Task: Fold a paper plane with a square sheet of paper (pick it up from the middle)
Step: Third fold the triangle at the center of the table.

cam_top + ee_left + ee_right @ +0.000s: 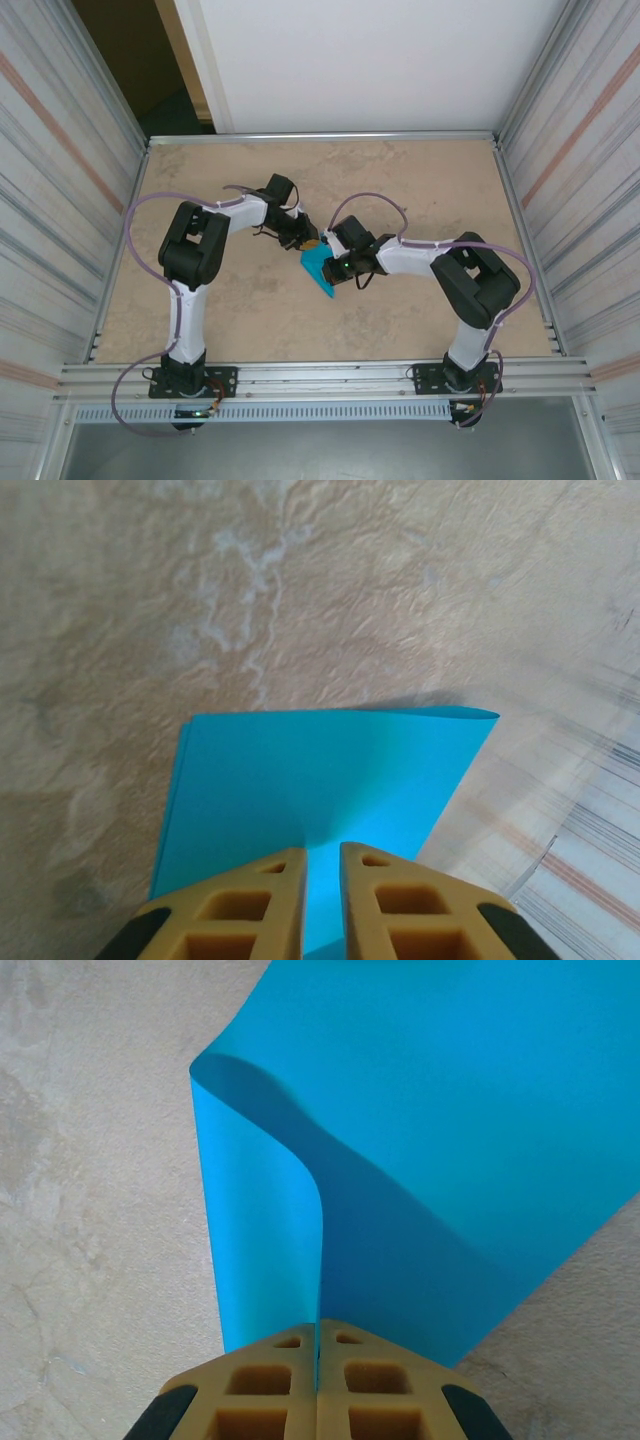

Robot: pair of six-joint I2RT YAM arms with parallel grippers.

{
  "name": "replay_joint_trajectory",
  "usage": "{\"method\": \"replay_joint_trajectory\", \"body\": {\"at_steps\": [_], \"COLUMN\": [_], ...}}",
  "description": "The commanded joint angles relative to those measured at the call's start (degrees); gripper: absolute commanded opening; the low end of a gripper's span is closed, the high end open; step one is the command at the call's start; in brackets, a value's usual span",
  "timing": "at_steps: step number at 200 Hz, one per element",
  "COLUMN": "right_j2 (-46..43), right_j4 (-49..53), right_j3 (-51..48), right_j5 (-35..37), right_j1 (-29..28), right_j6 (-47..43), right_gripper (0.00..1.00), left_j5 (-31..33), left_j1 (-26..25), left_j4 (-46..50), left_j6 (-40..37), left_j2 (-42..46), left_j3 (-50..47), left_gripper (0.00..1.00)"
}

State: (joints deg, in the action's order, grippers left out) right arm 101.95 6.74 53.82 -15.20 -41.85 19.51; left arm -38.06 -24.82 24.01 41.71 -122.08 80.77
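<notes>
At the near edge, the left arm (190, 250) and right arm (480, 285) rise from their bases and bend inward, so the grippers meet around the middle of the table (430, 180). The right gripper (338, 264) comes in low from the right. Its fingers (275, 1380) are pressed together on the paper (320, 272), pinching its edge. From that pinch the paper lifts off the table, one side curling over in a soft roll and the rest spreading up and to the right as a wide blue sheet.

Just beyond, the left gripper (308, 242) points down at the paper's far end. Its fingers (260, 900) stand a narrow gap apart, with blue showing through the gap. Whether they touch the paper I cannot tell. In the left wrist view the paper is doubled: a second layer peeks out along its left edge, and a fold runs across its far side.

Past it lies bare mottled beige table, then a metal rail (320, 136) and a white wall (380, 60).
</notes>
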Motion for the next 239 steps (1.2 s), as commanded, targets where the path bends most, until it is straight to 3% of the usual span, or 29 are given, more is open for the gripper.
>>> {"method": "replay_joint_trajectory", "body": {"at_steps": [1, 43, 129, 199, 239], "right_j2": [1.4, 1.6, 2.2, 2.5, 2.6], "right_j4": [2.0, 2.2, 2.4, 2.9, 3.1], "right_j3": [1.6, 1.8, 1.9, 2.3, 2.4], "right_j5": [-0.7, -0.9, -1.1, -1.0, -1.1], "right_j1": [0.4, 0.6, 1.0, 1.0, 1.0], "right_j6": [0.4, 0.5, 1.1, 1.2, 1.2], "right_gripper": [0.04, 0.04, 0.04, 0.04, 0.05], "left_j5": [-0.8, -0.5, -0.8, -2.8, -0.3], "left_j1": [1.0, 2.9, 2.4, -2.5, -3.9], "left_j4": [2.7, 2.6, -11.1, -15.5, -12.0], "left_j6": [-1.2, -1.8, 6.2, 10.8, 11.9], "left_j2": [1.1, 7.7, 22.9, 19.4, 17.0], "left_j3": [1.0, -0.8, -21.4, -23.9, -22.2], "left_gripper": [0.18, 0.20, 0.22, 0.14, 0.11]}}
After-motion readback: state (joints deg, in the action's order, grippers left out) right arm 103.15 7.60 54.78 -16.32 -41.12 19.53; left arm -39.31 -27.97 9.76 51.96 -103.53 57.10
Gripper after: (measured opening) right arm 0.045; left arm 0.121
